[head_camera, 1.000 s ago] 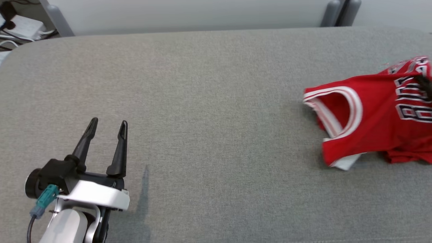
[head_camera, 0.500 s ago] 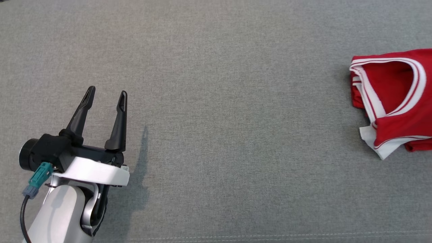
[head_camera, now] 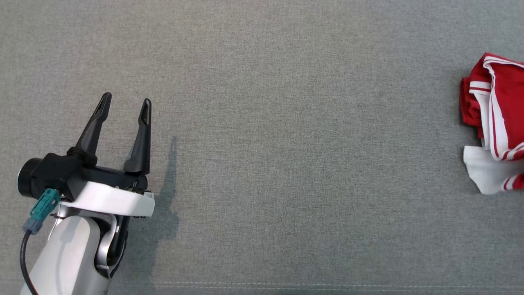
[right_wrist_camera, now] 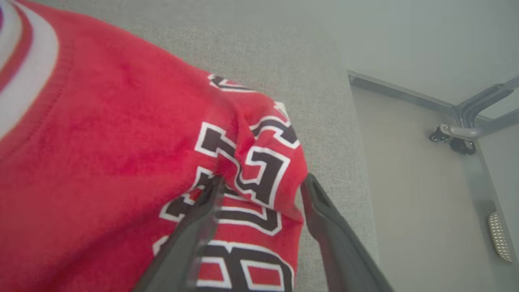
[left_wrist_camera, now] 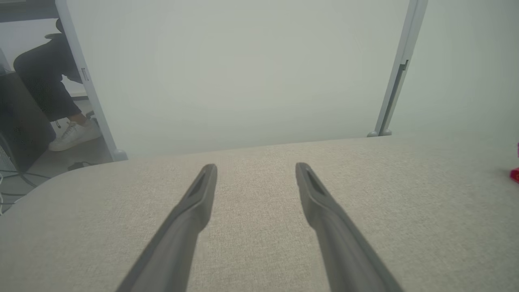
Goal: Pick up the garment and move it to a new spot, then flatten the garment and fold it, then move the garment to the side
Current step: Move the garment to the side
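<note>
- Now that the right gripper (right_wrist_camera: pixel 259 187) has gone from clamped to spread, its fingers stand apart with a ridge of the garment (right_wrist_camera: pixel 121 134) lying between them; nothing looks pinched, so I read it as a release
- garment is a red jersey with white trim and black lettering, bunched on the grey tabletop (head_camera: pixel 286 143); the right wrist view shows the tabletop's edge just beyond it
- head view: garment (head_camera: pixel 507 106) at the far right of frame; a second ago it hung tented from a dark finger there, now it's slumped in a heap
- head camera tilted down meanwhile (the tabletop's far edge has left the frame), so the jersey's drift in frame isn't all real motion
- left gripper (head_camera: pixel 125 99) wide, holding nothing, over bare tabletop well apart from the garment, same pose as before
- my read: relocation done or nearly; flattening comes next, likely needs both arms at the heap, and the left has far to travel
</note>
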Robot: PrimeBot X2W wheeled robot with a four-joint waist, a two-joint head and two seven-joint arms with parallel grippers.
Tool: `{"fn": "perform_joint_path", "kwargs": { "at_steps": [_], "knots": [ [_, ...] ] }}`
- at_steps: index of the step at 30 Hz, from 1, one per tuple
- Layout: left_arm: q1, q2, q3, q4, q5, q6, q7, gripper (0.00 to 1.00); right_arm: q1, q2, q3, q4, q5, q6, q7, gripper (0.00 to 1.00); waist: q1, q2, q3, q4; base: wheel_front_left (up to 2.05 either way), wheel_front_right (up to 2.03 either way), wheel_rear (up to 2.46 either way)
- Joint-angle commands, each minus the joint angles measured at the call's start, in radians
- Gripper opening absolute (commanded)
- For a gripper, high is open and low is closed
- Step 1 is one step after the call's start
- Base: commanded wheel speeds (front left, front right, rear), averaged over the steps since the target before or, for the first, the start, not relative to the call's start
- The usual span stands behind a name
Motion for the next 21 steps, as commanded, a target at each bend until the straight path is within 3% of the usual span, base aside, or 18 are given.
{"fn": "perform_joint_path", "kwargs": {
  "at_steps": [1, 8, 13, 18, 21],
  "knots": [
    [-0.037, 0.036, 0.038, -0.027, 0.012, -0.003, -0.008, 1.00, 0.068, -0.018, 0.020, 0.034, 0.007, 0.000, -0.016, 1.00, 0.0000, 0.0000, -0.002, -0.004, 0.00, 0.00, 0.00],
    [-0.025, 0.050, 0.041, -0.026, 0.011, 0.005, 0.002, 1.00, 0.111, 0.069, 0.010, 0.147, 0.028, 0.000, -0.089, 1.00, 0.0000, 0.0000, -0.031, -0.028, 0.00, 0.00, 0.00],
    [-0.008, 0.064, 0.046, -0.031, 0.007, 0.010, 0.010, 1.00, 0.115, 0.100, -0.075, 0.163, 0.089, 0.000, -0.196, 1.00, 0.0000, 0.0000, -0.070, -0.046, 0.00, 0.00, 0.00],
    [0.043, 0.084, 0.059, -0.036, -0.002, 0.024, 0.025, 1.00, 0.140, 0.090, -0.293, -0.026, 0.017, 0.000, -0.210, 1.00, 0.0000, 0.0000, -0.139, -0.065, 0.00, 0.00, 0.00],
    [0.076, 0.091, 0.065, -0.042, -0.003, 0.038, 0.031, 1.00, 0.210, 0.144, -0.438, -0.159, -0.111, 0.000, -0.210, 1.00, 0.0000, 0.0000, -0.182, -0.070, 0.00, 0.00, 0.00]
  ]
}}
